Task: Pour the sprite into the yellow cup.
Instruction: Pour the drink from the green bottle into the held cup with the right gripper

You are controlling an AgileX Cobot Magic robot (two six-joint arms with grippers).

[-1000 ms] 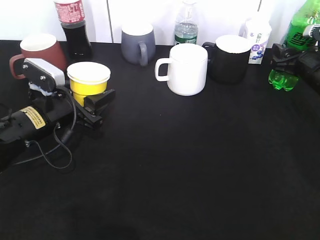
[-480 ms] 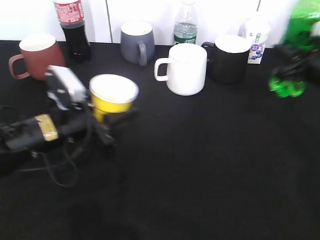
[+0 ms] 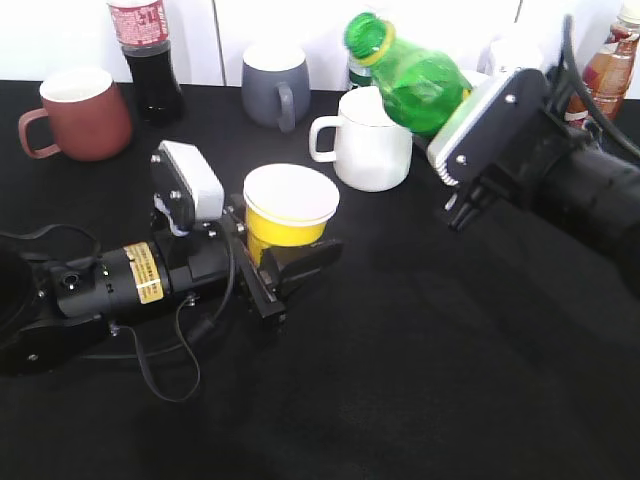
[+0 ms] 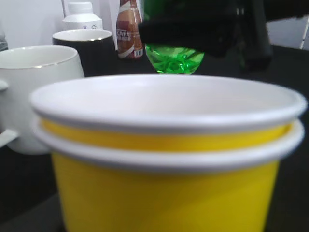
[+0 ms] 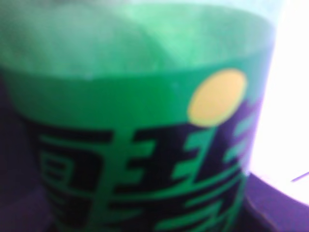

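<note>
Sprite [image 3: 425, 88], the green bottle, is held off the worktop [image 3: 420, 400] over the far side, right of centre, tilted steeply with its capped neck pointing toward the far left and above the white mug [image 3: 372, 140]. The right gripper [image 3: 455, 125] is clamped round the bottle's label section; the right wrist view shows nothing but that label, pressed close. The cap appears to be on, though the exterior view is too small to be sure.

The yellow cup [image 3: 288, 212] is held upright off the worktop left of centre, about midway between the near and far edges, gripped by the left gripper [image 3: 275, 262] low on its wall. The left wrist view shows two white rims, one above the other, so this looks like two nested cups.

The bottle mouth is well apart from the cup and aimed over the mug, so tipping further now would likely spill into the mug or onto the worktop. If the cap is on, nothing will pour at all. A light cup held low could tip or crush under a squeeze, and the nested pair could slip apart. The grey mug [image 3: 274, 88], maroon mug [image 3: 78, 113] and cola bottle [image 3: 147, 55] stand along the far edge.
</note>
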